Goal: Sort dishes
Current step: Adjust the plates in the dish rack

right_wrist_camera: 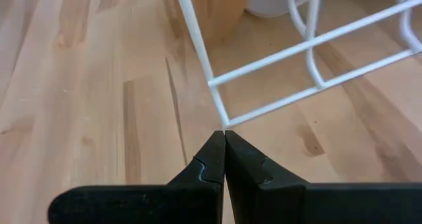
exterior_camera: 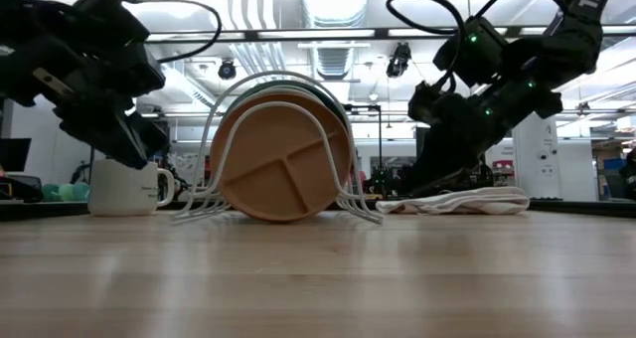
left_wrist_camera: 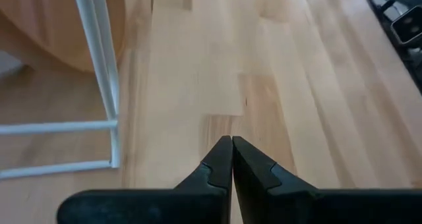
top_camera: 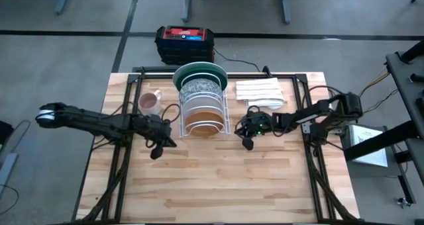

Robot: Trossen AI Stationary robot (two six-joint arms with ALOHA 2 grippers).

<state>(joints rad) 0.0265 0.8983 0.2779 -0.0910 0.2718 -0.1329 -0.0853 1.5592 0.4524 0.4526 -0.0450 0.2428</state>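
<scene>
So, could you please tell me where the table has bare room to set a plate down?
The wooden table is bare across its whole near half, in front of both claws. It is crowded at the back: the mug, the white wire rack of plates and the folded white cloths sit side by side.

A wire rack (top_camera: pixel 204 112) stands on the table (top_camera: pixel 218 185), near the middle of the back edge. Four plates stand on edge in the rack, one behind the other. The nearest plate (top_camera: pixel 203 124) is at the front and the biggest plate (top_camera: pixel 201 71) is at the back. A mug (top_camera: pixel 149 104) sits just left of the rack. Folded cloths (top_camera: pixel 260 91) lie to the right of the rack, near the back edge. A box (top_camera: pixel 185 44) sits on the floor behind the table.
</scene>
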